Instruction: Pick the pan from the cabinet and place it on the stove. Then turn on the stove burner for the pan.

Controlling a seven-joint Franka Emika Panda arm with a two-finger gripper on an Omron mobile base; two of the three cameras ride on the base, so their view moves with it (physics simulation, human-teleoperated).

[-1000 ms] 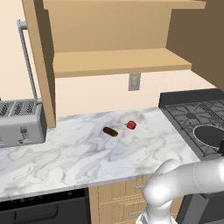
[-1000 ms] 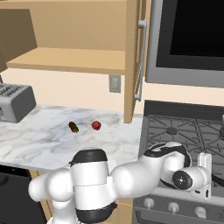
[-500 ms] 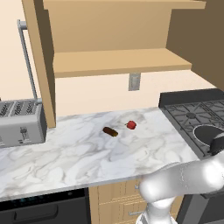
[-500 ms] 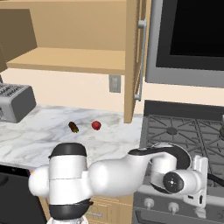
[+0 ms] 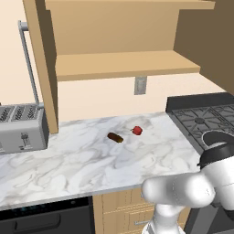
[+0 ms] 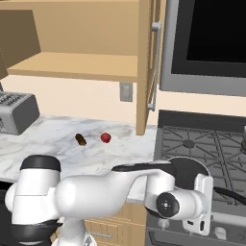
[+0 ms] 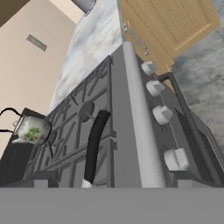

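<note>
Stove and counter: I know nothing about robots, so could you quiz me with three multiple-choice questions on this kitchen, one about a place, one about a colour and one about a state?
1. Where is the pan?
A. On the cabinet shelf
B. On the stove
C. On the counter by the toaster

2. What colour is the small round thing on the counter?
A. Red
B. Green
C. Blue

3. How does the cabinet door stand?
A. Shut
B. Swung open
C. Taken off

Answers:
1 B: the pan lies with its black handle over the grates of the stove.
2 A: the small round thing on the counter is red.
3 B: the cabinet door stands edge-on, and the shelf shows.
</note>
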